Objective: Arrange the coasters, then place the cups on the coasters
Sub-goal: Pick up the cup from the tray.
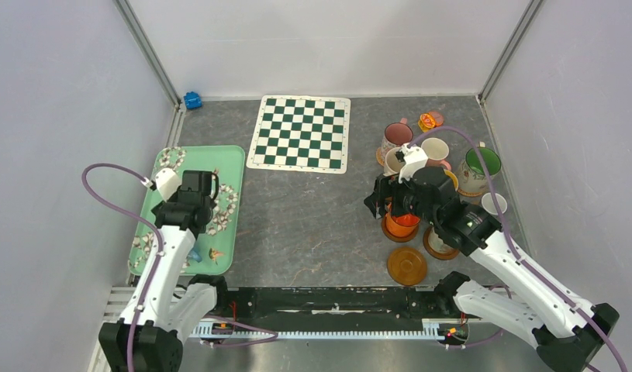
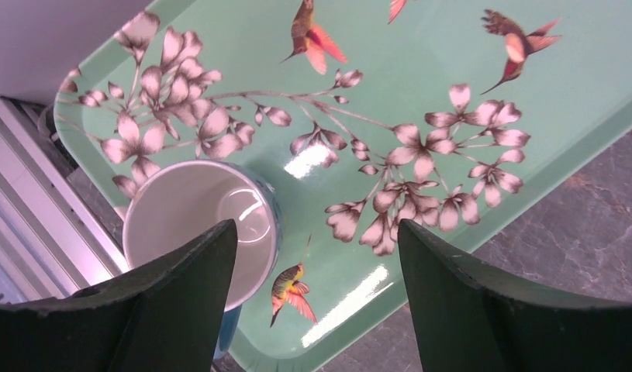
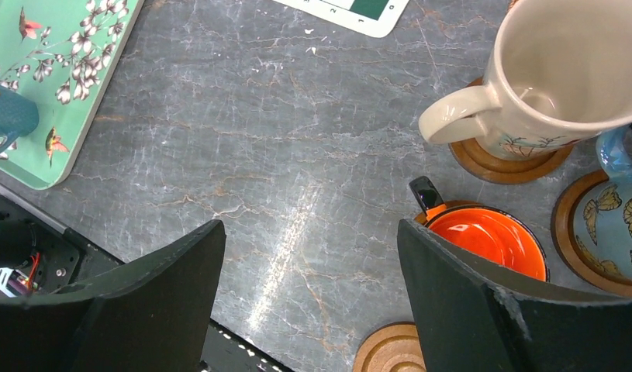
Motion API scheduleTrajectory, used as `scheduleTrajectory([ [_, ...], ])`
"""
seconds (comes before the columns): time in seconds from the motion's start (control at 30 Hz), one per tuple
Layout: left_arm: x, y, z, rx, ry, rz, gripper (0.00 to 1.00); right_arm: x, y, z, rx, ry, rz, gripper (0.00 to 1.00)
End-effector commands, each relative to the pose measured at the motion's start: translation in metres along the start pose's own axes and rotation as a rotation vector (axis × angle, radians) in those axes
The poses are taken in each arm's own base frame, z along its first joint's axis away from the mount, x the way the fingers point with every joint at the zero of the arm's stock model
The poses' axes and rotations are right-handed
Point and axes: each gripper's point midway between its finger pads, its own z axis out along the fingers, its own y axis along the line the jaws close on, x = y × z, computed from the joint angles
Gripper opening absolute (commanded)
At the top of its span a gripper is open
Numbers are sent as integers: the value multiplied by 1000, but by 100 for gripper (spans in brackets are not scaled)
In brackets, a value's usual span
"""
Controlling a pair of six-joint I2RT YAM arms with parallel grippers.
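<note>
As right gripper [image 3: 309,232] gapes, orange cup [image 3: 491,240] sits beneath.

I can read no text, label, brand or number in any of my three views. The printing is mostly pictorial: flowers and birds on the mint-green tray [image 2: 421,62], butterflies on the blue cup [image 3: 616,225], and green-and-white squares bordered by letters or figures too small to read on the chequered mat [image 1: 301,133] at twelve o'clock on the worktop [image 1: 312,225].
</note>
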Motion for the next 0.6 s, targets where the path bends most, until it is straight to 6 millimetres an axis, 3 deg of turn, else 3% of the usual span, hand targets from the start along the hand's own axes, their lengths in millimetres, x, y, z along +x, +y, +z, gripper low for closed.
scheduleTrajectory([
  [0.0, 18, 6, 11, -45, 53, -92, 80, -12, 3, -2, -16, -50, -29, 84],
  [0.27, 43, 12, 21, -79, 113, -137, 71, -12, 4, 1, -22, -49, -40, 85],
  [0.57, 43, 16, 25, -94, 93, -159, 53, -10, 7, 1, -34, -41, -22, 85],
])
